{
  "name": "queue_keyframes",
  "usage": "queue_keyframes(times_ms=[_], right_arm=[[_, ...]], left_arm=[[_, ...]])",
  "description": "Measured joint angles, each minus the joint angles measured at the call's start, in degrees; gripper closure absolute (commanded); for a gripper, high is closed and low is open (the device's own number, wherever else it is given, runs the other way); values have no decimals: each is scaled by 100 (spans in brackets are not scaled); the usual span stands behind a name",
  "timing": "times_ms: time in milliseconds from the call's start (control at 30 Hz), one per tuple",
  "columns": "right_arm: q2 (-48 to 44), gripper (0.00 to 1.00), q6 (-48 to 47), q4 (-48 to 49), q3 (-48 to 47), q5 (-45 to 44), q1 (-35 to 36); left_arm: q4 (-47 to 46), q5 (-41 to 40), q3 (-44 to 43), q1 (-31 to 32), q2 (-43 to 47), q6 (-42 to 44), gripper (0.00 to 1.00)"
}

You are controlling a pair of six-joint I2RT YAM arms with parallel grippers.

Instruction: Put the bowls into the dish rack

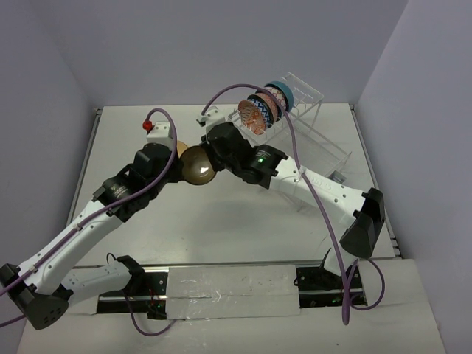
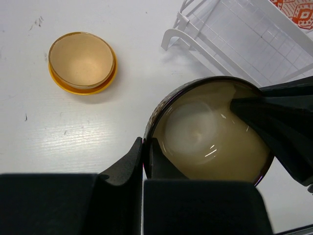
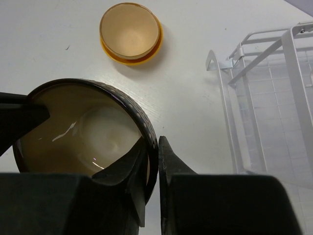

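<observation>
A bowl (image 1: 198, 165), tan inside and dark outside, hangs above the table between my two arms. My left gripper (image 2: 145, 147) is shut on its near rim, one finger inside and one outside the bowl (image 2: 205, 132). My right gripper (image 3: 157, 144) pinches the opposite rim of the same bowl (image 3: 83, 132) in the same way. An orange-yellow bowl (image 2: 82, 62) sits upright on the table beyond it. The white wire dish rack (image 1: 317, 129) stands at the back right. In its top slots stand a reddish patterned bowl (image 1: 249, 116), a zigzag bowl (image 1: 265, 103) and a blue bowl (image 1: 282, 91).
A small red knob (image 1: 148, 125) sits on top of my left wrist, beside the purple cable (image 1: 166, 118). The rack's white foot (image 2: 188, 41) is close to the held bowl. Grey walls enclose the table on three sides.
</observation>
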State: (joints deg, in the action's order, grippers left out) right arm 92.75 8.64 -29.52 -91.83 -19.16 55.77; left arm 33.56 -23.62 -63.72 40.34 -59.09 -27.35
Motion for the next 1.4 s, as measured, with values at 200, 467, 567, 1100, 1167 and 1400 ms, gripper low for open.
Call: queue_keyframes(times_ms=[200,467,567,1100,1167,1400], right_arm=[[0,100,-55,-44,-2,-125,26],[-50,100,-479,-280,48,-901,33],[-216,100,-789,-339,87,-1270,-11],[-1307,100,-3141,887,-610,-3174,-2024],[-1296,100,-3606,1443,-584,-3303,-2208],[-826,100,-4935,3307,-645,-3335,-2754]], left_arm=[[9,-42,-2,20,0,9,55],[-79,-20,-334,24,-9,-328,1],[-114,31,-483,-46,-20,-341,1],[-485,1080,584,-2522,0,-164,1],[-520,1093,774,-2553,-15,-90,1],[-640,1152,1038,-2564,-68,28,1]])
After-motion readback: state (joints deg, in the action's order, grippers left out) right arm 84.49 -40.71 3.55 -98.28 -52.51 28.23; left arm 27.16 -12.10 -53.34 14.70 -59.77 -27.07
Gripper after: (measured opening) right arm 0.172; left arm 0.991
